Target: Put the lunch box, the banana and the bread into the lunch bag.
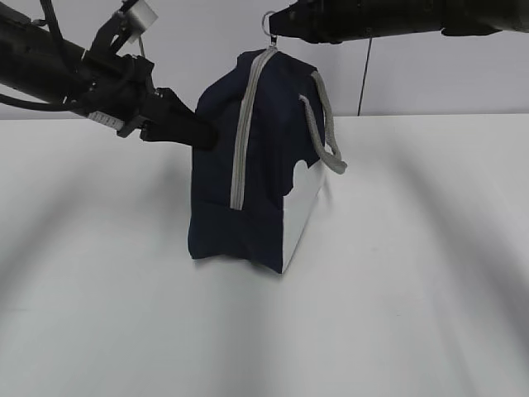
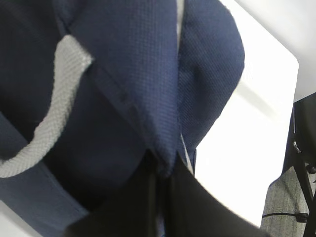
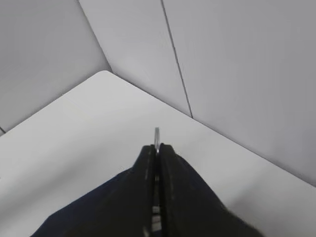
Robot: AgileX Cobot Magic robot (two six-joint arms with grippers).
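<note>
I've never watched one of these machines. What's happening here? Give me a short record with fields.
Object: lunch bag, navy fabric, standing upright on the white table
Zipper: grey zipper closed along the side that shows
Left gripper: shut, pinching a fold of the bag's fabric at its side
Right gripper: shut on the ring pull at the bag's top
Handles: grey strap handles hanging loose
Food items: none in view
</note>
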